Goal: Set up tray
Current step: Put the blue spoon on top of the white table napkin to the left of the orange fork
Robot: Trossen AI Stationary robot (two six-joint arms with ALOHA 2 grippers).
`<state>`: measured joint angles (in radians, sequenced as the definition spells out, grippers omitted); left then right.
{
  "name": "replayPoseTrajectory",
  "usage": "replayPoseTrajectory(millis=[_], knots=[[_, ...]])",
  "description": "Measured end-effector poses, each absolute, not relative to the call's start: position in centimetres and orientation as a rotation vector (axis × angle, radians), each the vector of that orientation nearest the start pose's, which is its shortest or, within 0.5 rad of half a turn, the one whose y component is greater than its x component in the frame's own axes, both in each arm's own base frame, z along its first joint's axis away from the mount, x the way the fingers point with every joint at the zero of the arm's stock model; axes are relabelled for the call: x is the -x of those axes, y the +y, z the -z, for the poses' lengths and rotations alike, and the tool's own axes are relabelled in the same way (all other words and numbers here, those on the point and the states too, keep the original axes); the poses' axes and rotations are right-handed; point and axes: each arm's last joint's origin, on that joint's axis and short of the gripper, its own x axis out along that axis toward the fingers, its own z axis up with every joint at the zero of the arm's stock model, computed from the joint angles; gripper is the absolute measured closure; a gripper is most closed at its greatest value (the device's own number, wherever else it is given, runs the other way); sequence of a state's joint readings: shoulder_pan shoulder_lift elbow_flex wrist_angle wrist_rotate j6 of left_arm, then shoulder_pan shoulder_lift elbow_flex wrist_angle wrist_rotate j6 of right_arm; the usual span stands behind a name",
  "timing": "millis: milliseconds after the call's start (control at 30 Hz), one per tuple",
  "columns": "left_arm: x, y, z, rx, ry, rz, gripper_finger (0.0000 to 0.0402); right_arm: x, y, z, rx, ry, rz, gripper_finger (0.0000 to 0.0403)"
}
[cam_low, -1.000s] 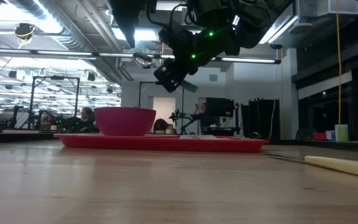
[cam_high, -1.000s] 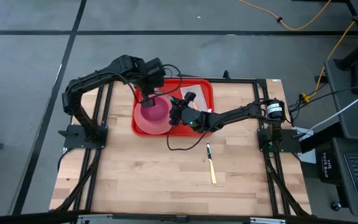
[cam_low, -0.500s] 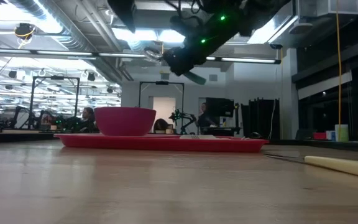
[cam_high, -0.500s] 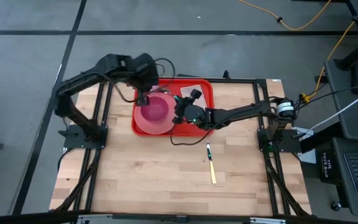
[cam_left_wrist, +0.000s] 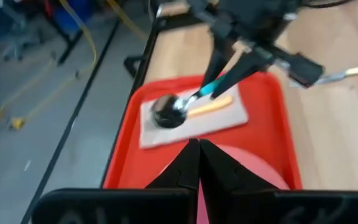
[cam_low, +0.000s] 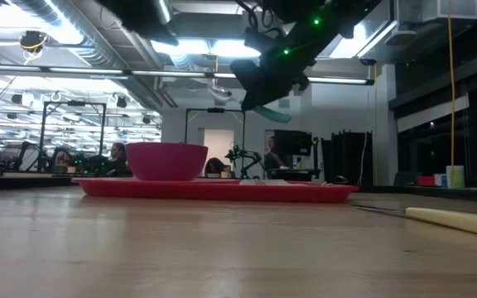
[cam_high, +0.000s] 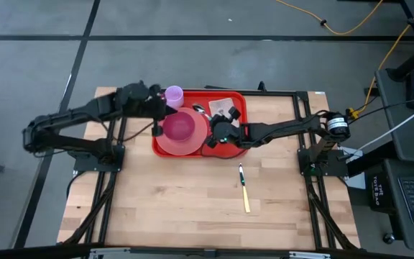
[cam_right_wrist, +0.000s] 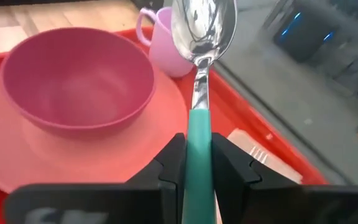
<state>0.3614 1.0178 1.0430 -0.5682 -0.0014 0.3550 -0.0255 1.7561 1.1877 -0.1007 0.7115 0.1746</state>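
- The tray (cam_high: pixel 230 147) sits at upper centre of the high view, on the worktop (cam_high: pixel 178 201).
- The right end effector (cam_high: pixel 218 128), clamped on a spoon (cam_right_wrist: pixel 199 56), hangs directly over it, the spoon's long axis pointing toward the tray's back edge.
- The left end effector (cam_high: pixel 157 108), fingers together, is moving over the tray's left part.

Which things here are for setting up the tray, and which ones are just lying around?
For the job:
- red tray
- pink plate with the pink bowl on it
- lilac cup
- napkin
- teal-handled spoon, gripped in the right pincer

Just lying about:
- yellow-handled utensil on the table
- left pincer, shut and empty
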Motion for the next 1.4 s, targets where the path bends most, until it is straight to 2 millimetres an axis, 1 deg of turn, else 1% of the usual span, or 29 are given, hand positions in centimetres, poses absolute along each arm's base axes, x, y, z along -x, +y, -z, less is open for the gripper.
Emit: replayPoseTrajectory(millis=[133,233,400,533,667,733,833,967,1200,1400], knots=[[-18.0,6.6,-30.8,-0.258,0.446,-0.204,0.0400,-37.7,-2.8,-22.5,-0.012,0.561,0.751,0.0343],[-16.8,5.9,-28.7,-0.245,0.341,-0.180,0.0400,-37.7,-2.8,-22.5,-0.069,0.542,0.766,0.0343],[-15.0,5.1,-25.9,-0.198,0.253,-0.142,0.0400,-37.7,-3.0,-22.4,-0.167,0.531,0.743,0.0343],[-14.0,4.7,-24.4,-0.174,0.227,-0.154,0.0400,-37.6,-3.4,-22.3,-0.231,0.527,0.758,0.0343],[-13.6,4.6,-23.5,-0.163,0.226,-0.158,0.0400,-37.3,-4.3,-21.9,-0.354,0.543,0.774,0.0343],[-13.6,4.6,-23.4,-0.161,0.235,-0.157,0.0400,-37.2,-5.0,-21.8,-0.435,0.531,0.787,0.0343],[-13.6,4.6,-23.4,-0.163,0.235,-0.157,0.0400,-37.2,-6.0,-21.6,-0.502,0.514,0.813,0.0343],[-13.6,4.6,-23.4,-0.169,0.238,-0.156,0.0400,-37.4,-6.8,-20.8,-0.552,0.510,0.840,0.0343],[-13.6,4.6,-23.3,-0.168,0.241,-0.156,0.0400,-38.0,-7.6,-18.0,-0.572,0.563,0.879,0.0343],[-13.6,4.6,-23.3,-0.158,0.239,-0.157,0.0400,-38.1,-8.3,-16.9,-0.587,0.585,0.904,0.0343]])
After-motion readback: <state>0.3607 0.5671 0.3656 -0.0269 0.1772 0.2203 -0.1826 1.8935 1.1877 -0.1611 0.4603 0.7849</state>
